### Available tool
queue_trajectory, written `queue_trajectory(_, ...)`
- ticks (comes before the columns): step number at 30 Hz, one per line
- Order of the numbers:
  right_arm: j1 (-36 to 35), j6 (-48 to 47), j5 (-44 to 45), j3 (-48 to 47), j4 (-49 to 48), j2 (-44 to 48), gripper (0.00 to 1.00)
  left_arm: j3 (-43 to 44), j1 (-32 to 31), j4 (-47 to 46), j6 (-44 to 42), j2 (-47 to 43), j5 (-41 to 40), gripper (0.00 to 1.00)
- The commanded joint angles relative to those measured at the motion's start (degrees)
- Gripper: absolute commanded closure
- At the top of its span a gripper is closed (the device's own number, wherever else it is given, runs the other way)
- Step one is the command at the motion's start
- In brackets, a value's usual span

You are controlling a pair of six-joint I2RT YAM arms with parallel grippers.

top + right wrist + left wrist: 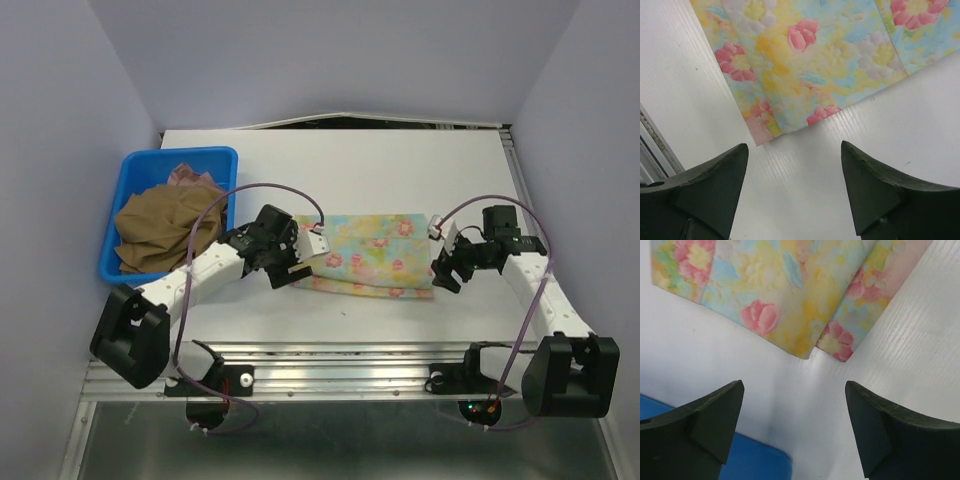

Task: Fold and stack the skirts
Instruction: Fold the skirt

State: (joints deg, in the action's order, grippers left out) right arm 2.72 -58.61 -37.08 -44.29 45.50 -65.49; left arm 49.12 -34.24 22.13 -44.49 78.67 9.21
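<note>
The pastel yellow-blue skirt with pink flowers (372, 254) lies folded flat in the middle of the white table, its corners showing in both wrist views (780, 295) (810, 65). My left gripper (298, 262) hovers at its left end, open, with only bare table between its fingers (794, 390). At the skirt's right end my right gripper (441, 262) is open too, nothing in it (794, 150). The brown skirt (160, 228) is bunched up inside the blue bin (135, 165), and a bit of the dusty pink skirt (192, 178) pokes out behind it.
The blue bin stands at the table's left edge (750, 460). A metal rail (340, 355) runs along the near edge, also at the lower left of the right wrist view (652, 150). Purple cables loop over both arms.
</note>
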Motion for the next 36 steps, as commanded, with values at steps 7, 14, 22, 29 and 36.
queue_trajectory(7,-1.75,12.28,-7.22,-11.25,0.65,-6.55,0.39,5.72,-0.48,-2.7,6.16,-2.22,1.78,0.25)
queue_trajectory(14,-7.99,14.84,-0.9,-8.71,-4.0,-11.66,0.39,8.18,-0.48,-1.75,4.68,6.48,4.4,0.33)
queue_trajectory(22,-13.17,15.19,5.08,-3.87,-9.72,-14.31,0.41,5.72,-1.62,-3.5,-0.5,10.0,5.21,0.31)
queue_trajectory(29,-13.8,12.47,8.86,-1.85,-10.87,-15.8,0.48,3.61,-1.97,-5.17,-2.01,10.45,4.15,0.56)
queue_trajectory(36,-13.8,10.27,8.87,-2.81,-8.76,-16.07,0.68,4.66,-3.03,-4.12,-1.21,10.1,3.8,0.77)
